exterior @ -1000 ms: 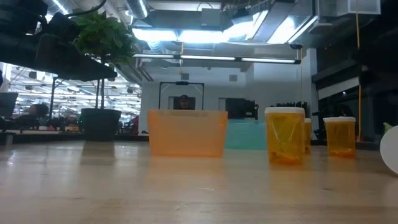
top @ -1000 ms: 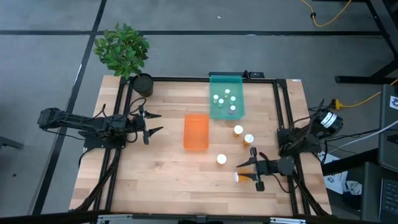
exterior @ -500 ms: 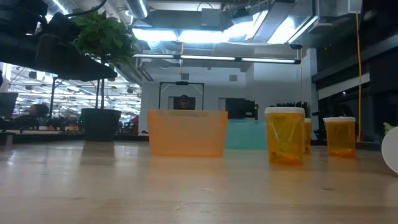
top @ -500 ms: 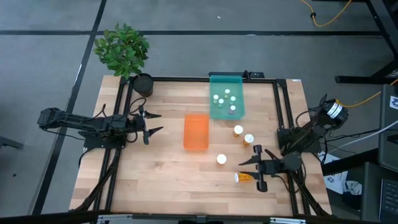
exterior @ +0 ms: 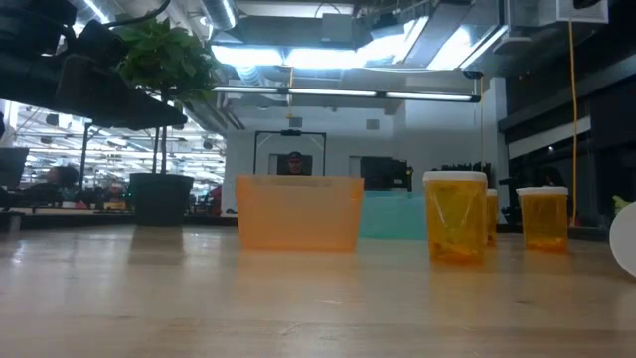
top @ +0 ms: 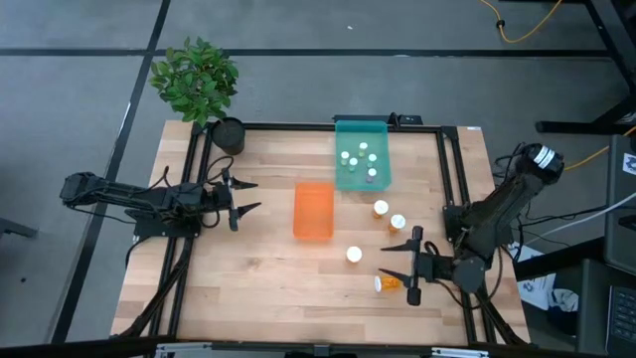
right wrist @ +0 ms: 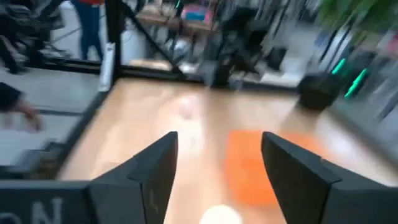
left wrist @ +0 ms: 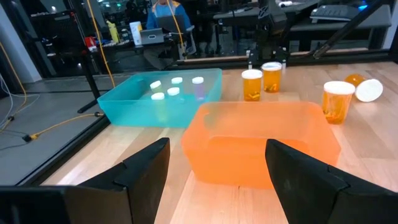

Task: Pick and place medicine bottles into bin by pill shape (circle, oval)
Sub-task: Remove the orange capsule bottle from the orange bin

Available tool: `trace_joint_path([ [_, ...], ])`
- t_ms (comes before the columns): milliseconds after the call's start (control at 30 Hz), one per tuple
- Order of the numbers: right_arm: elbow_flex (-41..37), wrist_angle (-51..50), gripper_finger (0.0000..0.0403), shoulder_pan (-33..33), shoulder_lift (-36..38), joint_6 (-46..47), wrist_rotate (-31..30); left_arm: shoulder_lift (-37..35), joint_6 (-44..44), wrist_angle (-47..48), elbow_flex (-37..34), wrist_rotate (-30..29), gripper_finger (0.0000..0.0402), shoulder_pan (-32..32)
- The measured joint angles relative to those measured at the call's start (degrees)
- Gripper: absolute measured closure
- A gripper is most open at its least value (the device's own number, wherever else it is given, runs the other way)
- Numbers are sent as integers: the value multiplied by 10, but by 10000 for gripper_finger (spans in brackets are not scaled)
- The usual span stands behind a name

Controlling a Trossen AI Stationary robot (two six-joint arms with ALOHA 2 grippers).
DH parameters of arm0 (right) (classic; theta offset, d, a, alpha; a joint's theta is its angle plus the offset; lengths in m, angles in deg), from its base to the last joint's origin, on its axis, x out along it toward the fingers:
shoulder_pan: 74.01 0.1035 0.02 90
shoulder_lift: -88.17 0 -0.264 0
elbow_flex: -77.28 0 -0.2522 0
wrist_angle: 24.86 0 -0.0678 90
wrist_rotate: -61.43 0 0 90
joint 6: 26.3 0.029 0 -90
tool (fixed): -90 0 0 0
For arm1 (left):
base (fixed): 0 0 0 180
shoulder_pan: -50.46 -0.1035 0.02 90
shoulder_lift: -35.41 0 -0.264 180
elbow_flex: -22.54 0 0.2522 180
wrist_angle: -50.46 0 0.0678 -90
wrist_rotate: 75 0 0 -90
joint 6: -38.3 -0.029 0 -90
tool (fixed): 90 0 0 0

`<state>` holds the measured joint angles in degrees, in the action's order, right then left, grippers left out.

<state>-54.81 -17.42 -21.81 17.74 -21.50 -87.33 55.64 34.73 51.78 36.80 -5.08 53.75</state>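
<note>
Several white-capped medicine bottles stand in the teal bin [top: 362, 167]. Three amber bottles [top: 381, 208] [top: 397, 222] [top: 354, 255] stand upright on the table between the bins and my right arm. A fourth bottle [top: 386, 283] lies on its side near the front right. My right gripper [top: 391, 261] hovers open above and beside this lying bottle and touches nothing. In the blurred right wrist view the orange bin [right wrist: 255, 165] is partly behind its right finger. My left gripper [top: 253, 195] waits open at the table's left, facing the orange bin [left wrist: 261, 146].
The orange bin [top: 313, 210] stands at mid-table, with the teal bin behind it to the right. A potted plant [top: 199, 85] sits at the far left corner. Bare wood lies in front of the orange bin. A black frame rail [top: 298, 126] borders the table.
My right gripper has risen from low over the lying bottle, tipped toward level, and spread its fingers wider. The bottle stays on its side on the table. My left arm has kept still.
</note>
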Motion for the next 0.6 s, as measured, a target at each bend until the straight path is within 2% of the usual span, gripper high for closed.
trace_joint_path([
  [67, 44, -142, 167, -15, 18, 118, 54, 0, 0, 1, 0, 0, 145, 0],
  [200, 126, -491, 173, -61, 25, 388, 241, 0, 0, 2, 0, 0, 145, 0],
  [267, 156, -608, 180, -81, 22, 477, 303, 0, 0, 3, 0, 0, 145, 0],
  [333, 171, -657, 185, -93, 16, 511, 343, 0, 0, 1, 0, 0, 145, 0],
  [400, 172, -664, 187, -99, 10, 507, 368, 0, 0, 1, 0, 0, 145, 0],
  [600, 172, -657, 168, -102, -30, 439, 370, 0, 0, 0, 0, 0, 145, 0],
])
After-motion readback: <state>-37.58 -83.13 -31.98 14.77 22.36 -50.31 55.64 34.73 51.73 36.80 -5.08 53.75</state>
